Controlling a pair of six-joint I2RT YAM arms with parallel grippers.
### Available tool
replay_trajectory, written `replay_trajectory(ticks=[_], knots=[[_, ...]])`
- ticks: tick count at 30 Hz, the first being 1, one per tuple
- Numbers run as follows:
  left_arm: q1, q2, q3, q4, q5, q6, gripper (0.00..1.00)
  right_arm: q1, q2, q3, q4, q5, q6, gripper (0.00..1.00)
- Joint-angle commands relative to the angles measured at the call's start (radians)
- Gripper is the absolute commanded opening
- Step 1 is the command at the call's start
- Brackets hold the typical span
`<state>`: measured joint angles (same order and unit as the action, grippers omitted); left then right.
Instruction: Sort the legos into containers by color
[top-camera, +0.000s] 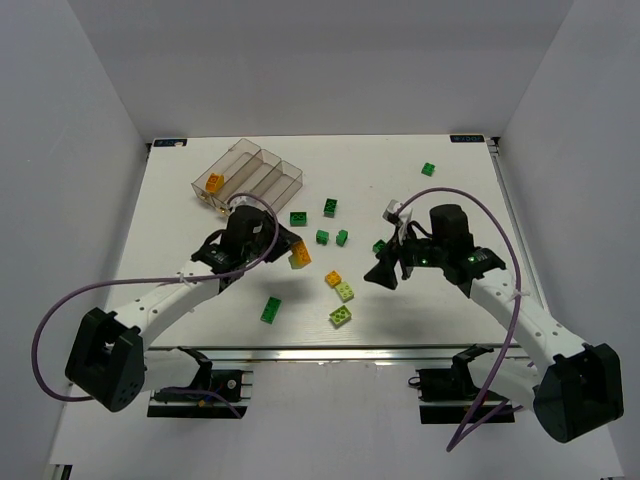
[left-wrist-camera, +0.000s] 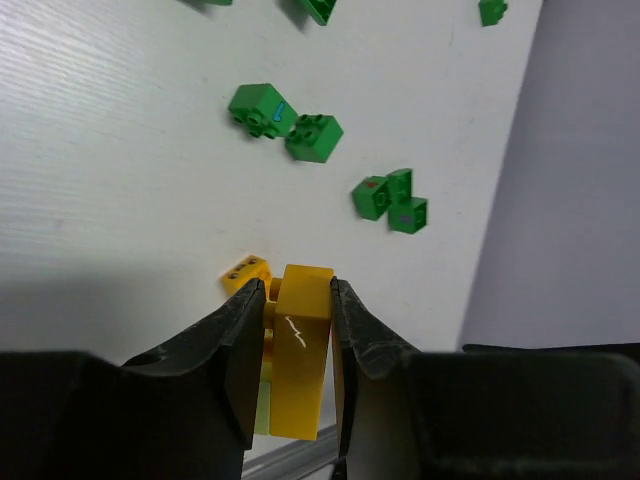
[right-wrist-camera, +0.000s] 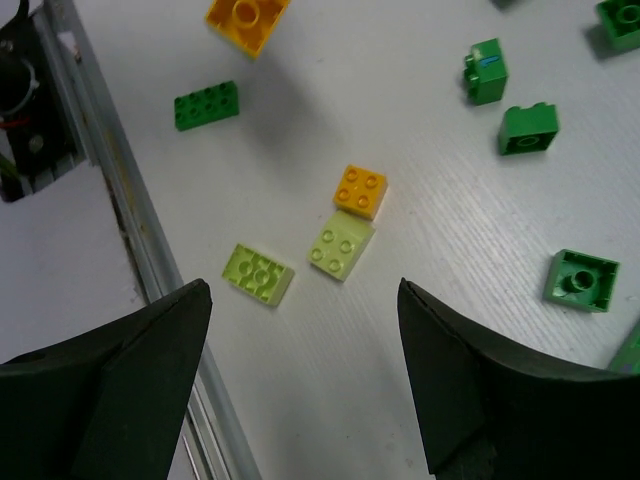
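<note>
Currently on the white table (top-camera: 450, 300), with every place given against the tray:

Clear four-compartment tray (top-camera: 262, 165): stands at the far left of the table, set at a slant. One orange brick (top-camera: 215, 183) lies inside at its near left end, seemingly in the leftmost compartment, though the clear walls blur the dividers.

Left gripper (top-camera: 292, 252): just off the tray's near right corner, raised above the table. Its jaws are drawn in narrow on a yellow-orange brick (left-wrist-camera: 300, 350), one finger pressed to each opposite side. The brick's end stands out past the fingertips.

Right gripper (right-wrist-camera: 302, 290): well to the right of the tray. Its jaws are spread wide with nothing between them, and it hovers over loose bricks.

Loose bricks, all outside the tray:
- Small orange square brick (right-wrist-camera: 360, 191) and lime square brick (right-wrist-camera: 341, 245): near-right of the tray, close together.
- Second lime brick (right-wrist-camera: 259, 273): a little nearer the arm bases.
- Long dark green brick (top-camera: 271, 309): toward the arm bases from the tray.
- Dark green cluster (top-camera: 322, 237): four bricks just right of the tray.
- Lone dark green brick (top-camera: 428, 169): far right, level with the tray.
</note>
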<state>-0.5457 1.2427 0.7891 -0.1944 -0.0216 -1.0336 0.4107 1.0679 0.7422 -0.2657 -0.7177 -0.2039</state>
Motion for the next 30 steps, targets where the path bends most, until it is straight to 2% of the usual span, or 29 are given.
replay_trajectory(ticks=[1, 4, 8, 17, 22, 30], knots=[[-0.003, -0.017, -0.054, 0.162, 0.068, -0.248, 0.00, 0.004, -0.013, 0.039, 0.164, 0.113, 0.155, 0.80], [-0.003, 0.006, -0.057, 0.187, 0.074, -0.354, 0.00, 0.017, -0.046, -0.009, 0.293, 0.196, 0.184, 0.82], [-0.005, 0.026, -0.036, 0.249, 0.066, -0.443, 0.00, 0.054, -0.100, -0.090, 0.460, 0.216, 0.192, 0.83], [-0.037, 0.057, -0.034, 0.325, 0.025, -0.667, 0.00, 0.243, -0.109, -0.210, 0.712, 0.389, 0.149, 0.84], [-0.075, 0.081, -0.036, 0.363, -0.017, -0.772, 0.00, 0.284, -0.057, -0.204, 0.776, 0.515, 0.152, 0.83], [-0.146, 0.127, -0.045, 0.450, -0.066, -0.853, 0.00, 0.341, 0.003, -0.195, 0.862, 0.621, 0.182, 0.82]])
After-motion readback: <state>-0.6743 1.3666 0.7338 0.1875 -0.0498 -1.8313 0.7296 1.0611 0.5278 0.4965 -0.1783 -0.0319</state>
